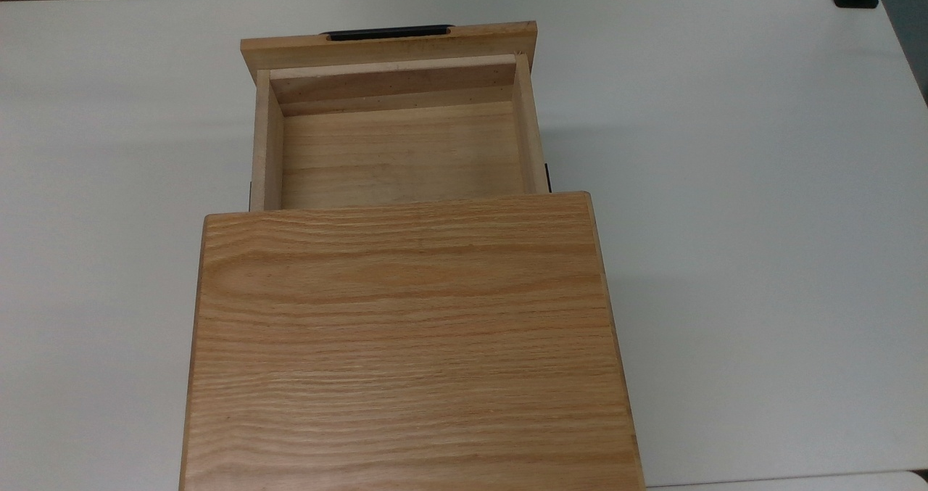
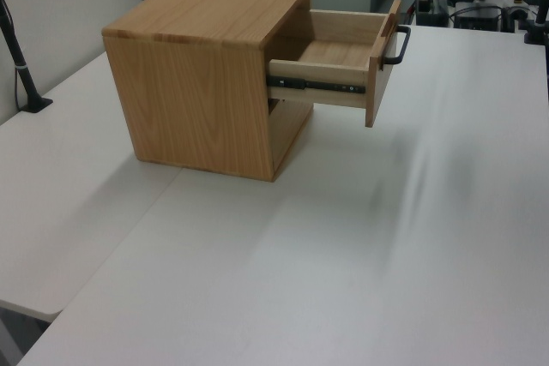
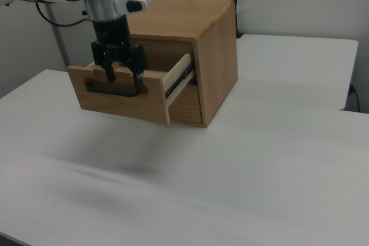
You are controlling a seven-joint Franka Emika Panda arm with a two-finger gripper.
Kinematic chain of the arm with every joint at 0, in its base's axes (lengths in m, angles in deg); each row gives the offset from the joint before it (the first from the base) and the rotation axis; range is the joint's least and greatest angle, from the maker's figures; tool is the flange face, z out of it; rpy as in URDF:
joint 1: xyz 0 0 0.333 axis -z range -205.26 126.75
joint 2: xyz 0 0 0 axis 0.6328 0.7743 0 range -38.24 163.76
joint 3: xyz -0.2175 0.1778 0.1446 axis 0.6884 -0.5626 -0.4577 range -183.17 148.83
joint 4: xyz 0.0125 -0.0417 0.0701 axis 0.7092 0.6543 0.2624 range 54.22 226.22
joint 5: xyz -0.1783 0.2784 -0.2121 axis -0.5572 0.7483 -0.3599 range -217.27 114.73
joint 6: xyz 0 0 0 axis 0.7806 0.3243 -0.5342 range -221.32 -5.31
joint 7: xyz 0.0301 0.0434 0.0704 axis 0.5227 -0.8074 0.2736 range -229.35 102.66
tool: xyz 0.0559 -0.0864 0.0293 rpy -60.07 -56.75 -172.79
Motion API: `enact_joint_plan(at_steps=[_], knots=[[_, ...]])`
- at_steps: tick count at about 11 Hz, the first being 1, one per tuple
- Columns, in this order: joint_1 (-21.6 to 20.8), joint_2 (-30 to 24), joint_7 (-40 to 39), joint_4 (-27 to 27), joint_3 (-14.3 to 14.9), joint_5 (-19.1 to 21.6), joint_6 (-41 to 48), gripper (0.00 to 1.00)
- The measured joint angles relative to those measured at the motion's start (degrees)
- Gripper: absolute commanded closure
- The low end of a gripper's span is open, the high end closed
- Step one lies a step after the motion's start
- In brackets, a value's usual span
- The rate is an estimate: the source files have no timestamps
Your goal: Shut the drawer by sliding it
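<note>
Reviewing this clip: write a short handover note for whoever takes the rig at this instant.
End effector: fingers open, pointing down in front of the drawer's front panel, in the right view; contact cannot be told.
Drawer: pulled well out of the cabinet, empty, handle on its outer face, side rail exposed.
Done: nothing yet; the drawer is open.
Left: press on the front panel and slide the drawer fully in.
</note>
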Motion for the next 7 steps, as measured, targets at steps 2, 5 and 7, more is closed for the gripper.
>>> enact_joint_plan(at_steps=[2, 5, 7], knots=[[0.0, 0.0, 0.0, 0.0, 0.0, 0.0, 0.0, 0.0], [0.0, 0.0, 0.0, 0.0, 0.0, 0.0, 0.0, 0.09], [0.0, 0.0, 0.0, 0.0, 0.0, 0.0, 0.0, 0.31]])
